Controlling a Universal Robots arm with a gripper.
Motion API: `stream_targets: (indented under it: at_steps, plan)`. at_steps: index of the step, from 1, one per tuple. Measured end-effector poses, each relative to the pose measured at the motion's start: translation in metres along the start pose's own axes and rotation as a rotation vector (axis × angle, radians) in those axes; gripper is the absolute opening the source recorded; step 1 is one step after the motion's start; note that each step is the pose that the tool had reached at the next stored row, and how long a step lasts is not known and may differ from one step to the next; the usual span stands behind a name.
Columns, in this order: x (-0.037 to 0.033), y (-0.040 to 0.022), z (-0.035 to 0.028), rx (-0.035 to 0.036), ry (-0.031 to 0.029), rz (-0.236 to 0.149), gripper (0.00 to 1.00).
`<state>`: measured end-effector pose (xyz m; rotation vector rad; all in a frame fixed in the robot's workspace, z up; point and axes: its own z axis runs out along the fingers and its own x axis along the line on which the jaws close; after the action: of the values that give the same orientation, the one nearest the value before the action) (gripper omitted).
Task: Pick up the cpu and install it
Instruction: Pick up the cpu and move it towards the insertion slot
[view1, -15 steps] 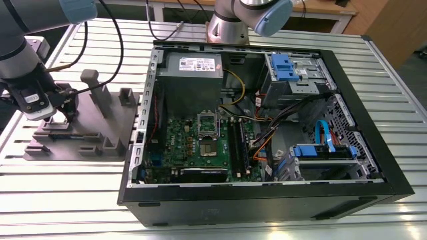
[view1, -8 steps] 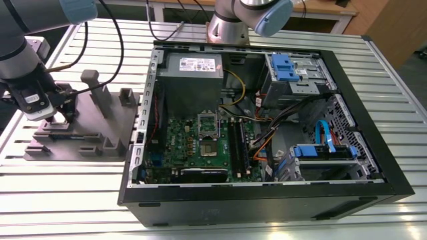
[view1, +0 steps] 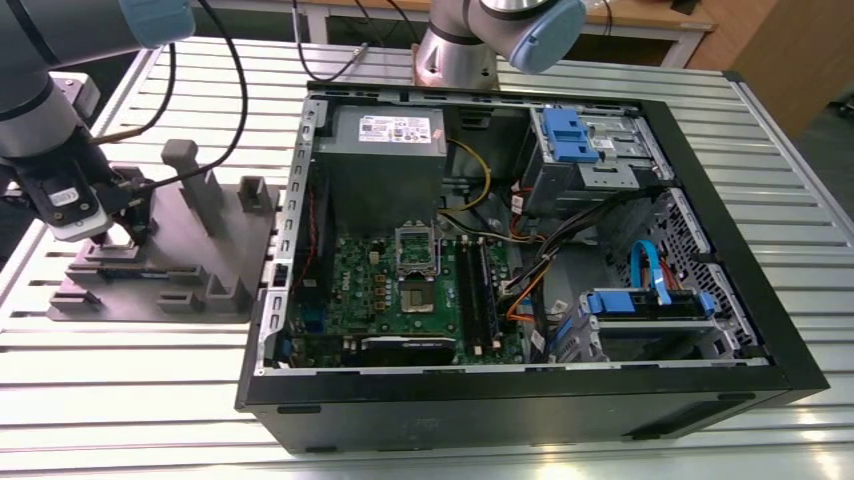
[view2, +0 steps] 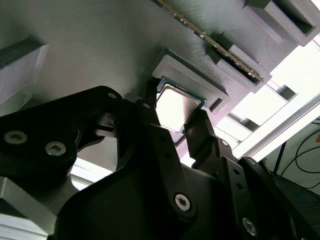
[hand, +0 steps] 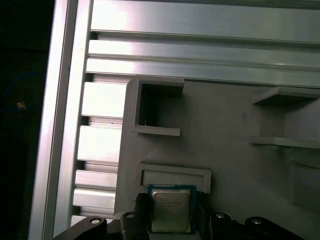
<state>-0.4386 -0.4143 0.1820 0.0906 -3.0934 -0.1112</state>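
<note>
The exterior view gives the overall layout. The gripper (view1: 107, 238) is down on the grey moulded plate (view1: 147, 282) at the exterior view's left. It's well apart from the open PC case (view1: 534, 410), which sits beside the plate on the slatted aluminium bench (view1: 134, 400). Inside the case there's the green motherboard (view1: 380, 290) with its silver-framed socket (view1: 418, 255), plus the grey power supply (view1: 387, 135).

Both wrist views get you the close-up. The cpu (hand: 171, 210) is a flat square chip with a silvery lid and a thin rim, lying in a shallow pocket of the plate. The black fingers (view2: 200, 132) sit snug on two opposite edges with no gap I can see, so the jaws look clamped on the cpu. I can't tell whether it's lifted off the pocket floor.

There isn't much room around it. A raised lip (hand: 175, 175) runs just beside one free edge, and an open square pocket (hand: 157, 110) sits further along, near the plate's edge over the bench slats. The second wrist view adds a long thin strip with a toothed metallic edge (view2: 210, 37) standing in a slot, near the cpu but not touching.

The plate is matte with fine layer lines, and the bench is shiny and ribbed.
</note>
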Motion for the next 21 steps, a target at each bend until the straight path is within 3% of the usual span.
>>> stream_targets:
  at_steps: [6,17,21]
  plan:
    - [0.0002,0.0002,-0.0029,0.0002,0.0004,0.000,0.47]
    - [0.0008,0.0012,-0.0170,0.0001,0.0002,0.000,0.47]
    - [0.0008,0.0014,-0.0183,-0.0001,-0.0001,0.000,0.47]
